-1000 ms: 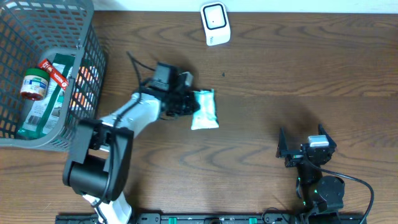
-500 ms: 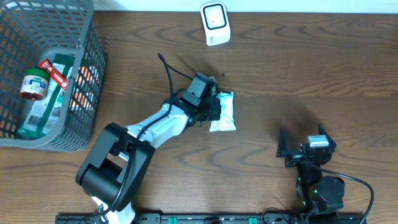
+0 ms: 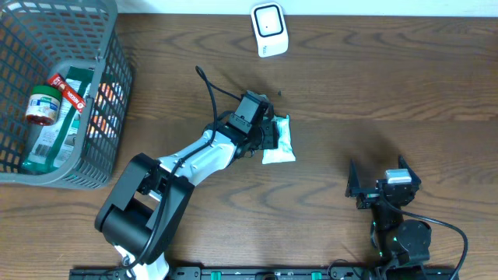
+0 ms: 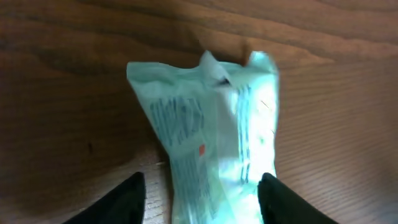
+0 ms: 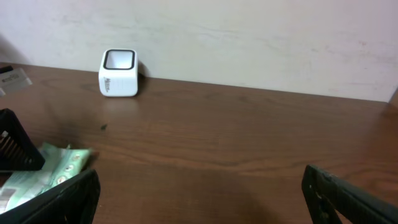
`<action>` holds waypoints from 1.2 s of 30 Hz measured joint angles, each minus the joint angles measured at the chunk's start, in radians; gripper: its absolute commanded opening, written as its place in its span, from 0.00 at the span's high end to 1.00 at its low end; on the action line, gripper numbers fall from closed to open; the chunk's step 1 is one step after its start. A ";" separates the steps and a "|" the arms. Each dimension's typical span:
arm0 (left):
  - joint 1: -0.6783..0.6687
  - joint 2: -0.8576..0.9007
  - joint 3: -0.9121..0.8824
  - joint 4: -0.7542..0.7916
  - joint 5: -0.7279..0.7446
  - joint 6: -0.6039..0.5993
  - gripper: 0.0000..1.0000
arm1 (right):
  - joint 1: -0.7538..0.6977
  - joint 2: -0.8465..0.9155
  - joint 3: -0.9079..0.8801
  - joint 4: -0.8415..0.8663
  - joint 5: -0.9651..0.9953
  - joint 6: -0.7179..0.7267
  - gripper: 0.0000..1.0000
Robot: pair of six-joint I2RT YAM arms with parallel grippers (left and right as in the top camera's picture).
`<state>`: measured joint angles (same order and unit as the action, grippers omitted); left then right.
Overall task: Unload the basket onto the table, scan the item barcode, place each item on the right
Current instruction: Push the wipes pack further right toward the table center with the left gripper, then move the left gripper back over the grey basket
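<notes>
The item is a pale green plastic packet (image 3: 280, 141) lying flat on the wooden table, printed side up. In the left wrist view the packet (image 4: 211, 124) runs up from between my two black fingertips (image 4: 134, 199). My left gripper (image 3: 268, 138) stands open around the packet's near end, with a gap showing on the left side. The white barcode scanner (image 3: 268, 29) stands at the table's far edge, well beyond the packet. My right gripper (image 3: 380, 180) rests open near the front right, nothing between its fingers. The right wrist view shows the scanner (image 5: 118, 73) and the packet (image 5: 37, 168) at far left.
A grey wire basket (image 3: 105, 74) stands at the far left with a jar (image 3: 43, 105) and packaged goods inside. Bare wooden table (image 3: 373, 93) stretches between the packet, the scanner and the right arm.
The left arm carried the packet to the right, then its jaws opened. The packet now lies loose on the table. The right arm has not moved.
</notes>
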<state>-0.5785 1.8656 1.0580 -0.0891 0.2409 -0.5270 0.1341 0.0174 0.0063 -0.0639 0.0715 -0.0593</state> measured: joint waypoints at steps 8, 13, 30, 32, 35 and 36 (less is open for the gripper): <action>0.007 -0.019 0.004 -0.059 0.001 0.005 0.35 | 0.000 0.000 0.000 0.000 0.000 0.000 0.01; 0.058 -0.110 0.095 -0.276 -0.003 0.013 0.36 | 0.000 0.000 0.000 0.000 0.000 0.000 0.01; 0.615 -0.206 0.782 -0.973 -0.153 0.211 0.34 | 0.000 0.000 0.000 0.000 0.000 0.000 0.01; 0.679 -0.206 0.783 -0.979 -0.162 0.215 0.34 | 0.000 0.000 0.000 0.000 0.000 0.000 0.01; 0.753 -0.208 0.785 -0.976 -0.156 0.219 0.34 | 0.000 0.000 0.000 0.000 0.000 0.000 0.01; 0.774 -0.209 0.785 -0.979 -0.159 0.219 0.34 | 0.000 0.000 0.000 0.000 0.000 0.000 0.01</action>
<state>0.1959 1.6569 1.8427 -1.0683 0.0814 -0.3084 0.1341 0.0174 0.0063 -0.0639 0.0719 -0.0593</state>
